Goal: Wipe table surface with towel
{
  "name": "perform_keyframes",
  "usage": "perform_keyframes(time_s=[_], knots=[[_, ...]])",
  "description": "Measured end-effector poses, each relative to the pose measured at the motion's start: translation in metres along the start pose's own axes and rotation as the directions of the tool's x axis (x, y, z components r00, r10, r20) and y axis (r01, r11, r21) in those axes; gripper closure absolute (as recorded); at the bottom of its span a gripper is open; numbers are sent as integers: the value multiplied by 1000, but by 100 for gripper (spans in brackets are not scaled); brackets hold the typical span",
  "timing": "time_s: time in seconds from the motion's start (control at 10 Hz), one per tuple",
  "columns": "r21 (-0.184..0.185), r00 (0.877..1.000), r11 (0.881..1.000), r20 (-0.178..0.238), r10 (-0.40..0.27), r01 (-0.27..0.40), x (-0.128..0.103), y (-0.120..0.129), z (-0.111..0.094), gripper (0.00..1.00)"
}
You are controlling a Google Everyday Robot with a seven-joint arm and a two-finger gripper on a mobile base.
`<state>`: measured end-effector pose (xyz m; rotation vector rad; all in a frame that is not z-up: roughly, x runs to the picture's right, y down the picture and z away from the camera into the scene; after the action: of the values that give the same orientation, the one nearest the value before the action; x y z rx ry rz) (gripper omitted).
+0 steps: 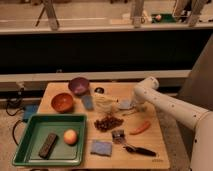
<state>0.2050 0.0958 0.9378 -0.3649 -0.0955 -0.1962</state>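
The towel (124, 104), a small pale grey-blue cloth, lies on the table surface (150, 145) right of centre, toward the back. My gripper (133, 105) reaches down at the towel's right edge and seems to touch it. The white arm bends over it from the right, its elbow (145, 87) above the table's back right part. The tabletop is light tan wood.
A green tray (30, 150) at the front left holds a round orange fruit (70, 136) and a dark bar (48, 145). On the table are an orange bowl (62, 102), a purple bowl (79, 85), an upright blue-grey item (88, 102), a brown pile (109, 122), a carrot (140, 128), a dark blue cloth (101, 148) and a black-handled tool (136, 149).
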Motion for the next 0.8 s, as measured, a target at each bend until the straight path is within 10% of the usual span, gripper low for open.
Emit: perform_keyframes(time_s=[0.8], knots=[[35, 990, 996, -114, 86, -82, 69, -2, -4, 100]])
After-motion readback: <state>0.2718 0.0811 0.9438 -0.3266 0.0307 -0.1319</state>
